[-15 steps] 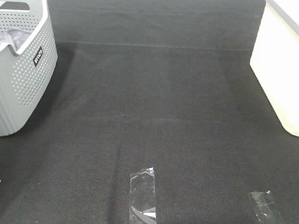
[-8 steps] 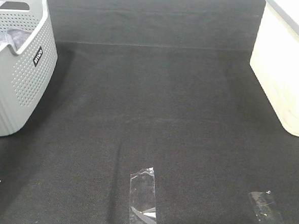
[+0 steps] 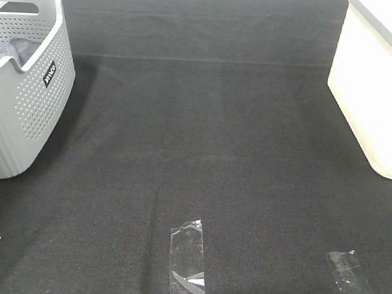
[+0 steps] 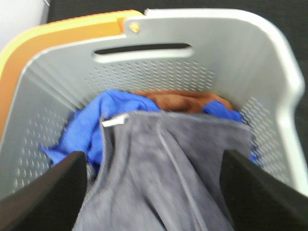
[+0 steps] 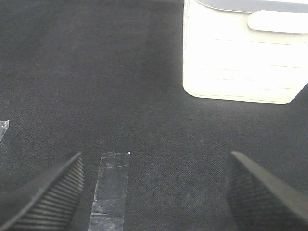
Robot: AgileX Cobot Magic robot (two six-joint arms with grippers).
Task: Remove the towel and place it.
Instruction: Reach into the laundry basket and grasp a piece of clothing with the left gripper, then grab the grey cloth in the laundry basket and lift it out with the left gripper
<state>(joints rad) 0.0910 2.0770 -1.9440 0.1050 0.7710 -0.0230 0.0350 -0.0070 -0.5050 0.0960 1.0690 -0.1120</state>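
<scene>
Nothing much has moved in the high view over the last second: the grey basket point(image 3: 25, 110), the white bin point(image 3: 372, 98) and the tape strips point(image 3: 188, 260) on the black counter point(image 3: 203, 134) sit where they were. Only the fold of the towel point(image 4: 159, 168) showing at the basket's rim looks slightly altered.

Of the arms, only a dark tip of the left hand shows in the high view. In the left wrist view, the left hand point(image 4: 154, 159) is spread wide above the basket's inside, its two dark fingers point(image 4: 48, 192) standing apart on either side of the towel. Whether they touch the cloth cannot be told. The towel lies in the basket, grey-lavender, on top of a bright blue cloth point(image 4: 91, 125) and a brown cloth point(image 4: 183, 100). An orange edge point(image 4: 57, 33) shows behind the basket's handle wall.

The right hand point(image 5: 154, 159) is also spread wide and holds nothing. It is over the bare counter, with one tape strip below it and the white bin beyond.
</scene>
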